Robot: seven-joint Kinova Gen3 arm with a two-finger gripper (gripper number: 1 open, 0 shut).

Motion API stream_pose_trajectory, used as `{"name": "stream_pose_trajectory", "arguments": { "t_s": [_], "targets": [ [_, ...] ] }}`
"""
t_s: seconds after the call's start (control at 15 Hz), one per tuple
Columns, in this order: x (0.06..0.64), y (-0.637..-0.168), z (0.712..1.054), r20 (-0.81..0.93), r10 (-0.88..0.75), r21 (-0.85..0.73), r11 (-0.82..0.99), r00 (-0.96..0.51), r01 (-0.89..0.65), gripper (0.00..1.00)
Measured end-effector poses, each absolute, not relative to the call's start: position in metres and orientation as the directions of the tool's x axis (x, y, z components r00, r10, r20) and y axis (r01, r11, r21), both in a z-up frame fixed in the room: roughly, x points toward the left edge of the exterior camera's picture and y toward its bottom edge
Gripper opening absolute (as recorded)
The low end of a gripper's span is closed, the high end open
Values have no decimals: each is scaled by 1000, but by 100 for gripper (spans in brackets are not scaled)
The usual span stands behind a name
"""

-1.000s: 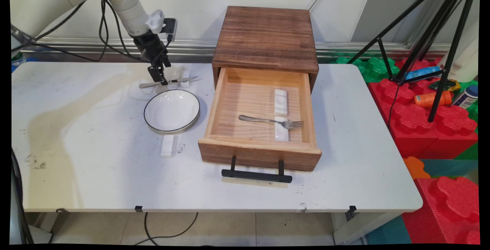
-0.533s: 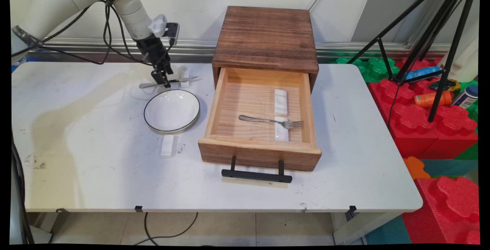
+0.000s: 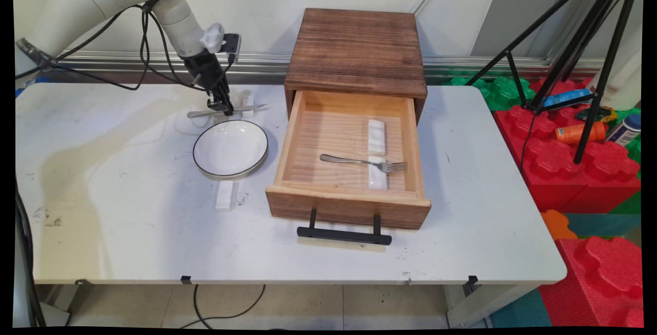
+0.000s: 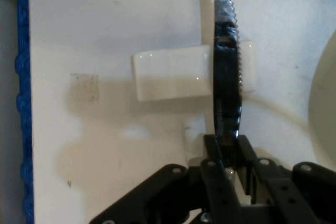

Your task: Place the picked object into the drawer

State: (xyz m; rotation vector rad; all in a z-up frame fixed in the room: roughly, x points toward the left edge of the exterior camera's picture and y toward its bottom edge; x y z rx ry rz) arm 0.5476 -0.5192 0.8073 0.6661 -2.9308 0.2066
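Tool (image 3: 220, 109) has closed on knife (image 4: 227, 66).

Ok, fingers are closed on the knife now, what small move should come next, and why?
Probably a short straight lift. The gripper is shut on the knife, whose serrated blade lies across the white rest, with the plate close beside it, so sliding sideways could knock either.

My fingers (image 4: 226, 156) cover the knife's (image 4: 227, 72) middle, its tip runs off at 12 o'clock, and the plate (image 4: 324, 103) is cut at 3 o'clock.
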Motion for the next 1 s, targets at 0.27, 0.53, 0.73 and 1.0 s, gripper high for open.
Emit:
{"name": "stream_pose_trajectory", "arguments": {
  "t_s": [0.27, 0.53, 0.73, 1.0],
  "targets": [
    [549, -514, 817, 168, -437, -126, 879, -883, -459, 0],
    [548, -505, 843, 191, -464, -164, 854, -865, -494, 0],
    [543, -494, 871, 218, -474, -193, 836, -853, -513, 0],
    [528, -476, 921, 267, -466, -235, 817, -843, -526, 0]
  ]
}}
